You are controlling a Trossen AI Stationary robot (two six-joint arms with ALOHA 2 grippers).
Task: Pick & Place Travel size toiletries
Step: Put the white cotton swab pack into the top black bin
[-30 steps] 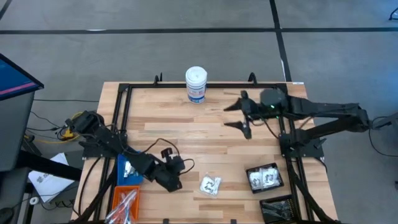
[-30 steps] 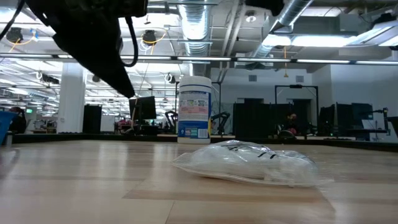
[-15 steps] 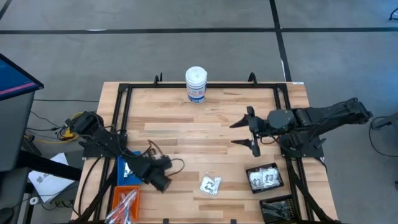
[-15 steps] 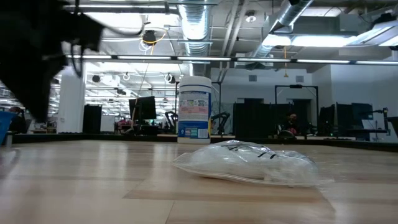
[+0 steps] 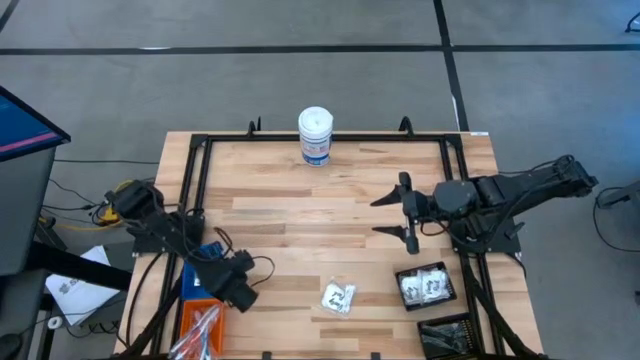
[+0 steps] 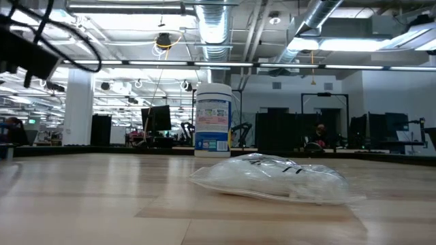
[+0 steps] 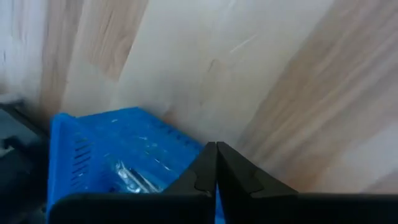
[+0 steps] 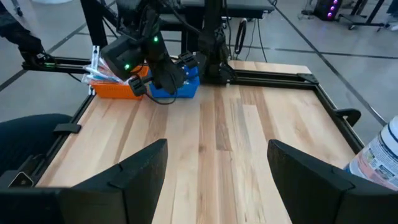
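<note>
One clear crinkly packet (image 5: 338, 297) with white contents lies flat on the wood near the table's near edge; the low view shows this packet (image 6: 272, 178) close up. More packets fill a black bin (image 5: 400, 290). A silver tube (image 7: 130, 177) lies in the blue bin (image 7: 112, 149). My left gripper (image 5: 232, 290) hovers at the blue bin's (image 5: 205, 272) right rim with its fingers shut (image 7: 216, 163), and nothing shows between them. My right gripper (image 5: 400, 210) is open above bare wood at the right; its fingers (image 8: 140, 171) stand wide apart.
A tall white canister (image 5: 315, 135) with a blue label stands at the far edge. An orange bin (image 5: 198, 325) holding sticks sits at the near left corner beside the blue bin. A second black bin (image 5: 445, 335) is at the near right. A black frame (image 5: 200, 150) borders the table.
My left gripper has moved toward the table's left edge, away from the packet and over to the blue bin, staying shut. My right gripper first drew back toward the near edge, then held still, open. The packet has not moved.
</note>
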